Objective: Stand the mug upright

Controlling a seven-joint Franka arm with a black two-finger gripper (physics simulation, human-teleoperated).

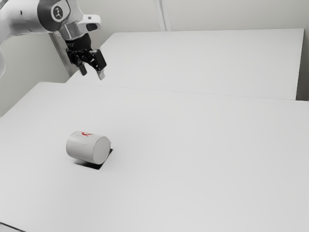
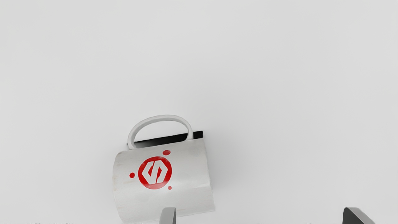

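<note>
One mug [image 1: 83,147] lying on desk [image 1: 193,159], long axis level, round end toward exterior view's right; mouth hard to make out. Tool [image 1: 92,75] released, above desk. Fingertip hides bit of mug's side.

Your mug [image 2: 189,168] looks like ceramic, low sheen with faint scuffs, while the white tabletop [image 1: 193,154] you've got there looks smooth and pretty matt.

White arm [image 1: 21,19]; dark band [image 1: 46,17]; round emblem [image 1: 58,12]
</note>
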